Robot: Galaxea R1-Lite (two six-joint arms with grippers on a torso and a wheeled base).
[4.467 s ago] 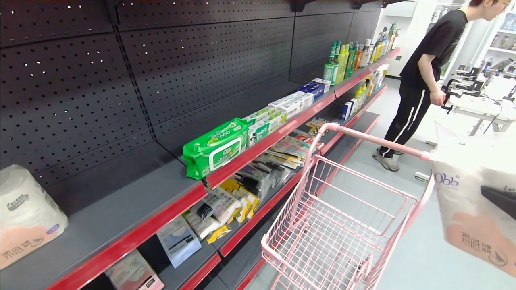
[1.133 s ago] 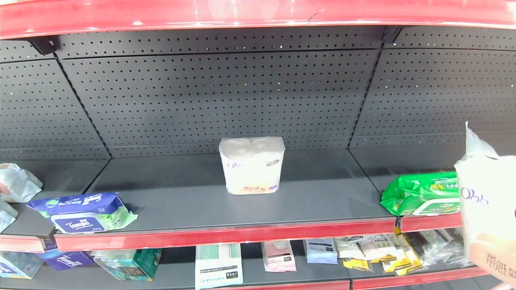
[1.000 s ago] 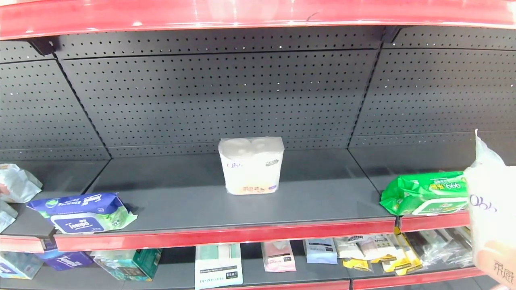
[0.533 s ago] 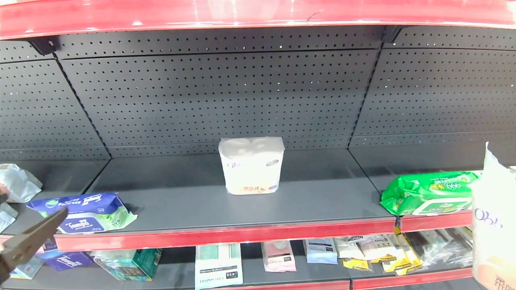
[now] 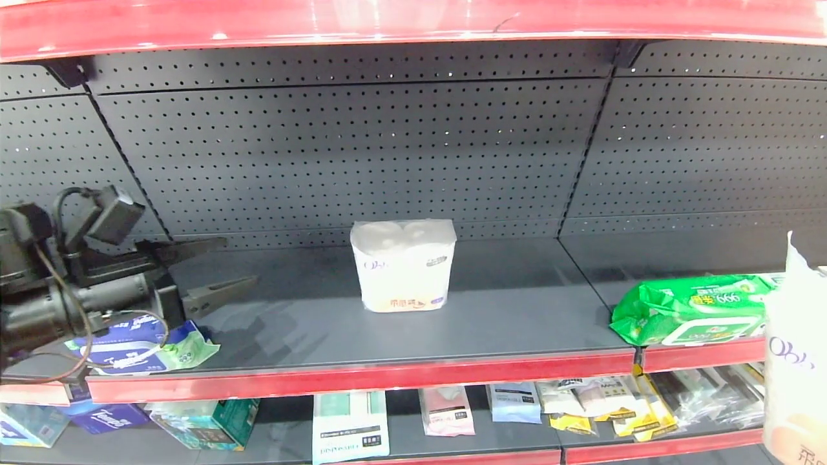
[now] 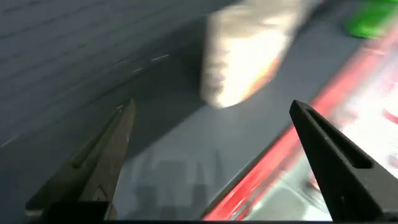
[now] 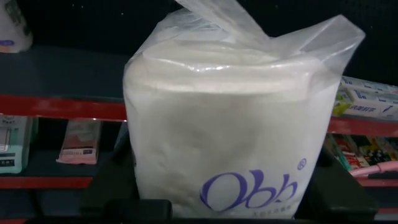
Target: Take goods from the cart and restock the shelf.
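Item 1, left arm: as its two dark fingers stand wide apart with nothing between them, the left gripper point(image 5: 240, 261) hangs low over the grey shelf point(image 5: 362, 336), at 9 o'clock from the shelved roll pack point(image 5: 402, 265) and apart from it. The left wrist view looks out between the same spread fingers of the left gripper point(image 6: 211, 109) toward that shelved roll pack point(image 6: 245, 56), which is blurred there.

Item 2, right arm: the right gripper point(image 7: 227, 186) is clamped on the held roll pack point(image 7: 224, 137), with a dark finger pressed against each side of the clear wrapper. In the head view the held roll pack point(image 5: 798, 361) stands upright at the frame's edge, at 4 o'clock from the shelved one, in front of the shelf's red front rail point(image 5: 362, 374).

Item 3, shelf stock: the shelved roll pack stands upright mid-shelf. A green wipes pack point(image 5: 688, 310) lies flat at its 4 o'clock, near the front edge. A blue wipes pack point(image 5: 145, 349) lies at its 8 o'clock, partly covered by the left arm.

Item 4, surroundings: a perforated back panel point(image 5: 349, 148) rises at 12 o'clock. The lower shelf point(image 5: 517, 442), at 6 o'clock, carries flat packets point(image 5: 446, 410).
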